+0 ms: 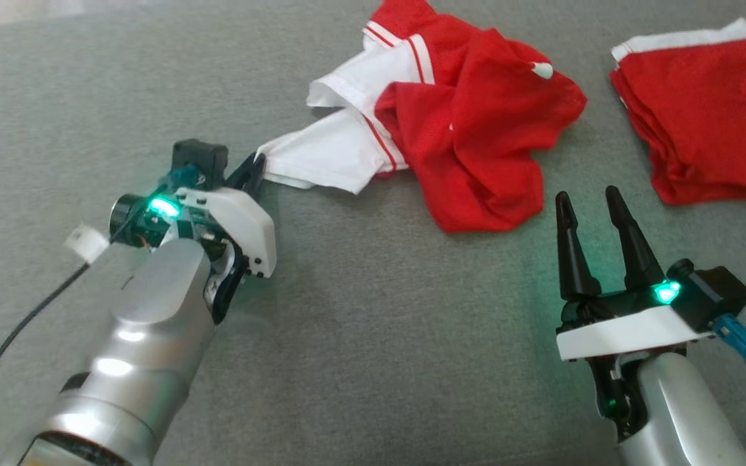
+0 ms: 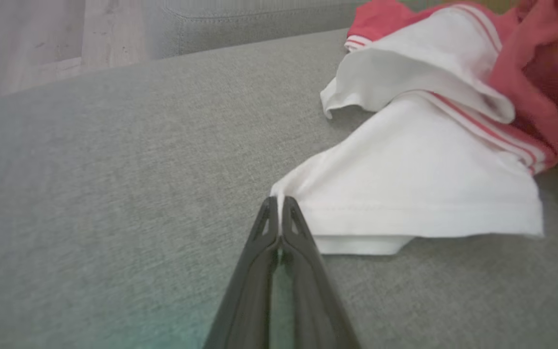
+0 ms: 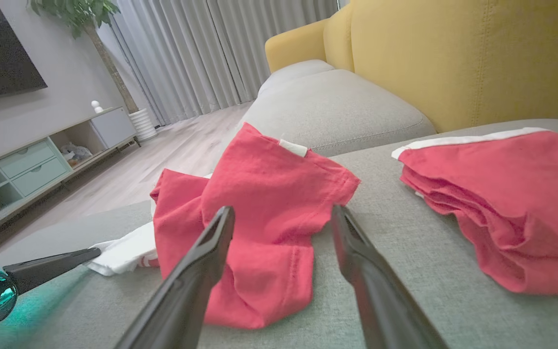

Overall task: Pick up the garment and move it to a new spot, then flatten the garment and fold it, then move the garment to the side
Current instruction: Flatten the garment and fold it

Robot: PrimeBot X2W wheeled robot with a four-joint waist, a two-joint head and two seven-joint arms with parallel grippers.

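Left arm [image 1: 133,349]: silver and round. It comes in from the bottom left of the head view and reaches up and to the right. A black cable [image 1: 17,330] hangs off its side.
Left gripper [image 1: 258,165]: its two dark fingers are pressed together at the tips. They pinch the white corner of the garment [image 1: 476,129] between them. In the left wrist view a little bit of white cloth sticks up between the tips.
Right gripper [image 1: 587,194]: its two fingers stand wide apart and point up the head view. Nothing is between them. It sits low on the right, near the red edge of the garment, and it is not holding it.
Garment: a red and white piece of clothing, all bunched up on the sofa seat [image 1: 379,336]. The white part with thin red stripes is on the left, by the left gripper. The red part is on the right, in a crumpled heap.
Folded red cloth [image 1: 710,116]: another red piece with a white band. It lies in a flat stack to the right of the garment, apart from it.
Sofa seat: grey, under everything.
Sofa back [image 3: 453,58]: yellow, behind the folded red cloth in the right wrist view.
Room: a wood floor [image 3: 172,155], grey curtains [image 3: 211,48] and a low cabinet [image 3: 32,160] show past the sofa.
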